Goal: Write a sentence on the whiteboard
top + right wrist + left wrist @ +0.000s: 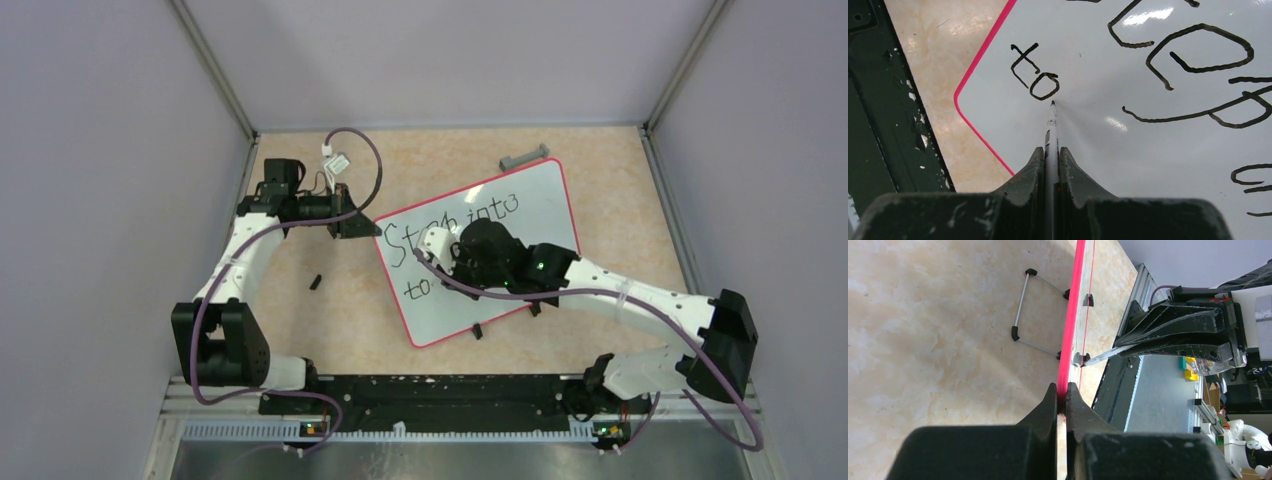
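Note:
The whiteboard [535, 205] lies tilted on the table, white with a pink-red rim [1074, 300]. The sentence [452, 222] reads "Step into" on its upper line, with "to" [1034, 74] starting the lower line. My left gripper [1062, 396] is shut on the board's rim at its left corner [372, 226]. My right gripper [1052, 152] is shut on a thin marker [1051, 125] over the board's middle [440, 246]. The marker's tip [1052, 103] touches the white surface [1108, 155] just past the "o" of "to".
A grey bar [525, 158] lies behind the board. A small black cap [315, 282] lies on the table to the board's left. Two black clips [477, 331] sit on the board's near edge. A wire stand [1024, 307] shows beside the rim.

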You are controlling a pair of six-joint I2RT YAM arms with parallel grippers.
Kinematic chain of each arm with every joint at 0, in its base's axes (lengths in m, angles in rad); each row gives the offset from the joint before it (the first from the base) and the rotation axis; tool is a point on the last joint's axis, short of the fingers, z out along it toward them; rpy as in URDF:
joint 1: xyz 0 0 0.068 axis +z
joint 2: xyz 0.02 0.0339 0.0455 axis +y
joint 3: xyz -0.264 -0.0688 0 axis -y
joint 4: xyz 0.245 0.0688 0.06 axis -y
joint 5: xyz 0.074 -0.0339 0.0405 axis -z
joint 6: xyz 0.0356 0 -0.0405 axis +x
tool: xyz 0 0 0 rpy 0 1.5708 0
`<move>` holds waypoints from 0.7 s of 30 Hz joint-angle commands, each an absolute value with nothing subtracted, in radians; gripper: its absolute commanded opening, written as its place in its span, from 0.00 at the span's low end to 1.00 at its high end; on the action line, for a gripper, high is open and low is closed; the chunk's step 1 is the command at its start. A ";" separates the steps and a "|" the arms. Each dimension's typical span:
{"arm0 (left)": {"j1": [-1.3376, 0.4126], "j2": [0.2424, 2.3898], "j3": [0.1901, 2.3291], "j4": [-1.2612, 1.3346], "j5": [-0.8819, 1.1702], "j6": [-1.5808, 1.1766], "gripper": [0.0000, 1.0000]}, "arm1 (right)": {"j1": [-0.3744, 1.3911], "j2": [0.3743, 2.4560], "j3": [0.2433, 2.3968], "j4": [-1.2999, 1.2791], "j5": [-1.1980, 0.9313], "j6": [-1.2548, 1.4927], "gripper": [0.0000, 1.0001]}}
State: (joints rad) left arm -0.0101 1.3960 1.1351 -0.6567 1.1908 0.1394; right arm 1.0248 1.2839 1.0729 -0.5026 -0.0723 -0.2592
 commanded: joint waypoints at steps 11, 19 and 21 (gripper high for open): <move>-0.015 1.380 1.117 -0.643 1.163 0.169 0.00 | 1.006 1.301 1.131 -0.443 0.040 -0.229 0.00; -0.014 1.385 1.121 -0.643 1.161 0.167 0.00 | 0.991 1.285 1.114 -0.459 0.041 -0.233 0.00; -0.015 1.386 1.120 -0.644 1.159 0.167 0.00 | 0.990 1.283 1.102 -0.466 0.026 -0.235 0.00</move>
